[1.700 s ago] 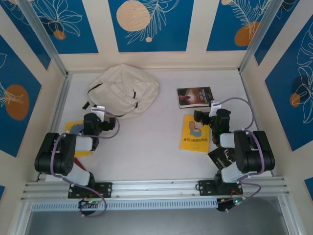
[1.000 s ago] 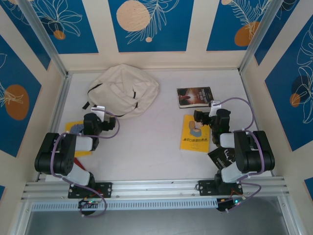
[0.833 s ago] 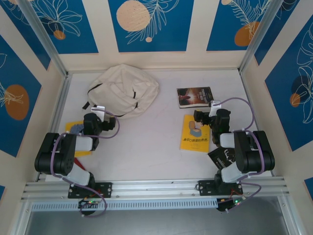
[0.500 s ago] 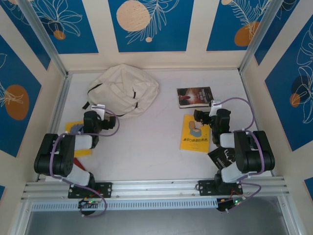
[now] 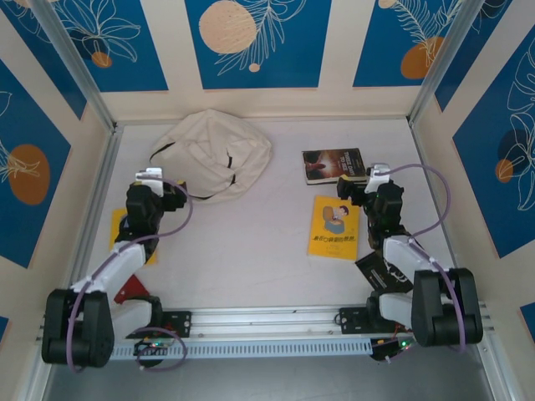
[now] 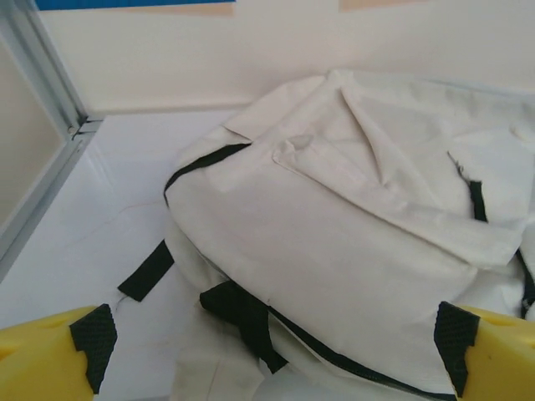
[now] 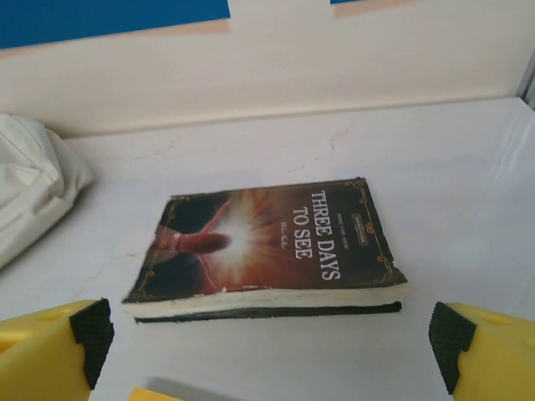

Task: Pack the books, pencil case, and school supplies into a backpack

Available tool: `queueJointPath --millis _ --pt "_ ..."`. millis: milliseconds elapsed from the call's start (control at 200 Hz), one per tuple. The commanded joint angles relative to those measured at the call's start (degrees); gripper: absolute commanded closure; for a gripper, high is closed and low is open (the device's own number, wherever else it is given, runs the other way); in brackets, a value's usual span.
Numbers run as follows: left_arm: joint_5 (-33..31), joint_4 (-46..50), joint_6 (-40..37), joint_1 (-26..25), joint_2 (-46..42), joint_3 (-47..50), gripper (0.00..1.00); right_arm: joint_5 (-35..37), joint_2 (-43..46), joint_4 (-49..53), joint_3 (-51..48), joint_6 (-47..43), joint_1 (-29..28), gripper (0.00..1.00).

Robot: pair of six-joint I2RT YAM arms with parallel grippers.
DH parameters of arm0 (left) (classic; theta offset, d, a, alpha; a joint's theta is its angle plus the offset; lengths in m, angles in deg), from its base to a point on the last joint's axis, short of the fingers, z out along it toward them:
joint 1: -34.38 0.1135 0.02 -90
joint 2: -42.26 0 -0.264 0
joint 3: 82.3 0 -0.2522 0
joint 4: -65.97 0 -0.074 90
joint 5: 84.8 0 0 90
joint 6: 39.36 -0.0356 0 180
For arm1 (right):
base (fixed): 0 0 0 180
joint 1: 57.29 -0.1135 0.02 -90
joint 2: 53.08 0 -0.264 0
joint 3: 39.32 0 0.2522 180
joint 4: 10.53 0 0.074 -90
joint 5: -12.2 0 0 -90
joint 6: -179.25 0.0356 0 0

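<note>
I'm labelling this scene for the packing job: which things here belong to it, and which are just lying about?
Job:
large cream-white fabric backpack
dark brown paperback book
yellow paperback book, mid-table
second yellow book, far left
black book, near right

Just there:
blue patterned wall panels
aluminium rail
small red item, near left, unclear what

I am looking at a white table (image 5: 251, 267) lying under soft, even light, with faint hairline cracks showing in its surface toward the back. Cream walls (image 5: 334, 102) are closing it in on three sides, carrying deep blue panels (image 5: 251, 42) with white leaf outlines and peach and orange discs. Slanted aluminium posts (image 5: 73, 63) are running up the two far corners, and a ribbed metal rail (image 5: 267, 317) is lining the near edge.
</note>
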Motion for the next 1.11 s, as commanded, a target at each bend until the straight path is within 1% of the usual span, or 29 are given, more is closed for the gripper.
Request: queueJointPath --millis 0,75,170,265,315,395,430,475,540,605,735,805,885,1010,1100 --pt "-2.0 9.6 7.8 0.3 -4.5 -3.1 0.01 4.7 4.0 13.3 5.2 6.7 -2.0 0.01" --pt "-1.0 16.8 11.9 0.4 -4.9 -8.2 0.01 3.9 5.2 22.4 9.5 12.7 -2.3 0.01" --pt "4.6 22.4 14.3 0.3 -1.8 -14.0 0.01 2.2 3.3 32.8 16.1 21.6 -2.3 0.01" --pt "9.9 26.4 16.9 0.2 3.4 -19.1 0.01 -5.4 -2.0 40.0 22.6 24.6 -2.8 0.01" --pt "13.3 28.0 17.1 0.1 6.9 -21.6 0.01 -7.9 -5.3 42.3 25.5 25.9 -3.7 0.01" --pt "15.5 29.8 18.7 -0.4 12.7 -25.1 0.01 -11.3 -9.8 43.0 28.5 27.0 -5.9 0.01" --pt "15.9 31.2 19.2 -0.6 15.5 -26.9 0.02 -12.0 -11.7 43.0 29.6 27.6 -6.8 0.01" --pt "15.6 33.1 19.4 -1.2 18.8 -29.3 0.05 -12.7 -13.9 42.9 31.0 28.4 -8.0 0.0" --pt "15.0 35.6 19.9 -2.3 23.2 -32.6 0.05 -14.1 -16.9 42.9 32.8 29.9 -9.3 0.0" --pt "15.4 37.6 20.0 -3.1 27.7 -36.1 0.11 -15.9 -19.4 42.1 34.2 30.5 -10.6 0.02" --pt "15.2 40.7 20.4 -5.2 36.7 -43.5 0.16 -17.0 -24.0 41.7 37.3 31.7 -13.7 0.03" --pt "15.0 42.8 20.3 -6.4 41.9 -48.3 0.21 -17.4 -26.4 42.2 39.2 32.3 -15.1 0.05" --pt "14.4 44.2 20.6 -8.0 47.1 -52.3 0.23 -17.5 -28.7 43.0 41.2 33.0 -16.7 0.06" --pt "14.6 46.6 20.9 -10.8 54.0 -58.0 0.27 -17.1 -30.9 43.7 43.1 34.3 -18.0 0.06" --pt "15.6 48.1 20.8 -12.6 57.6 -60.8 0.33 -17.0 -31.9 44.5 43.8 34.8 -18.1 0.06"
